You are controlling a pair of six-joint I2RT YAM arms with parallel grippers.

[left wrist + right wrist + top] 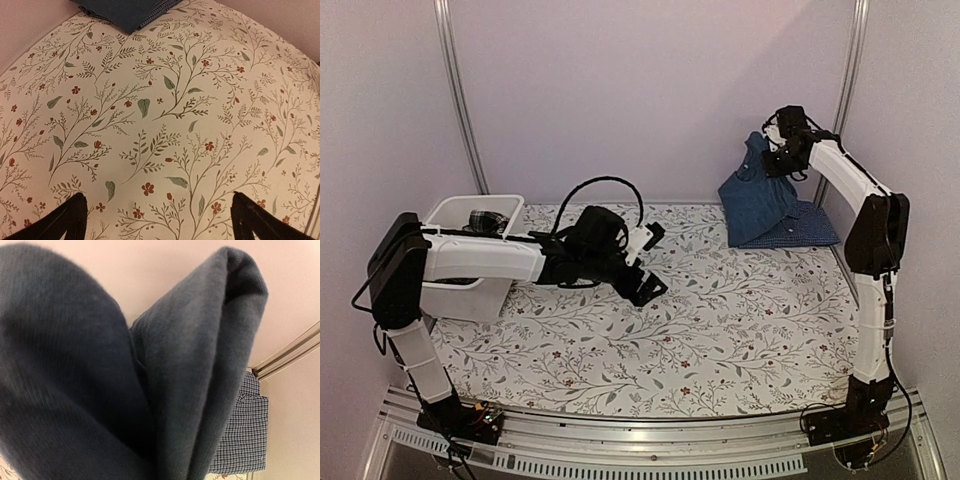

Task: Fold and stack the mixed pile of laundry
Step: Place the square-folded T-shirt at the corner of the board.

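— Where do we find the laundry?

— We see it in three places. The plain dark blue T-shirt of soft knit cloth [758, 195] hangs at the far right corner, lifted by its top. Behind its lower part, the blue-and-white small-check button-up shirt [802, 232] lies flat on the tabletop [720, 330], which is covered in a floral-print cloth. The black-and-white plaid cloth piece [485, 220] sits inside the white rectangular plastic tub [470, 295] at the far left.

— And the right hand [782, 140]?

— We see it raised near the back wall, pinching the top of the dark blue T-shirt, which drapes down from it. In the right wrist view, folds of that cloth fill nearly everything and cover the fingers. Only a strip of the checked shirt shows at the lower right.

— Does the T-shirt touch the checked shirt?

— We cannot tell; its lower edge comes down right at it.

— And the left hand [653, 262]?

— We see it spread wide and holding nothing, out over the middle of the tabletop beside the tub. In its wrist view the two black fingertips [65, 220] stand well apart above bare floral cloth.
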